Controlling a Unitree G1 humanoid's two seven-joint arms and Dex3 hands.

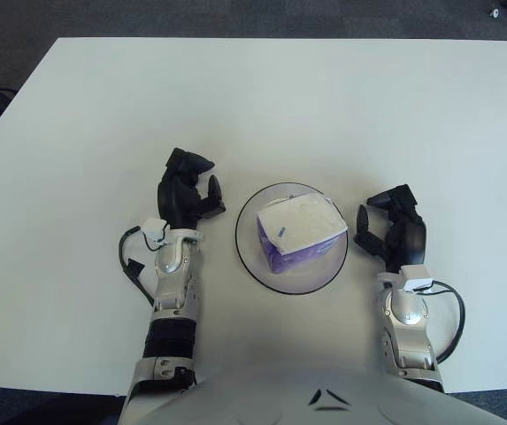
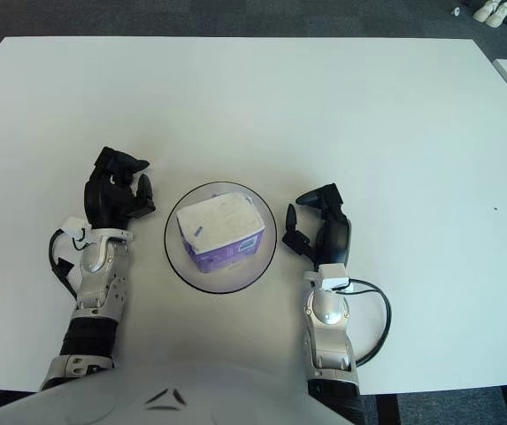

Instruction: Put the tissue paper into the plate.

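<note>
Table (image 1: 288, 97), white and broad, fills both views, and on it stand one plate and one pack of tissue paper, flanked by the robot's two hands. The clear round plate (image 1: 246, 251) sits on the front half of the table, midway between the two forearms. The tissue paper (image 1: 299, 231), a single purple-and-white pack, lies inside the plate, touching its floor, with its long axis running slightly aslant from front-left to back-right and its white top face up.

The left hand (image 1: 186, 189) shows just beside the plate's left rim, apart from it, fingers loosely bent and holding nothing. The right hand (image 1: 395, 232) shows just beside the plate's right rim, likewise apart, its fingers relaxed and empty. Neither hand touches the pack.

The pack lies to the right of the left hand and to the left of the right hand, between the two; the right hand looks marginally the nearer to the pack's closest edge, though the difference is slight. Judged from how things lie, the placing appears done, and what remains would be no more than drawing the hands clear without nudging the rim.

Count: one table, one plate, one tissue pack, two hands.
</note>
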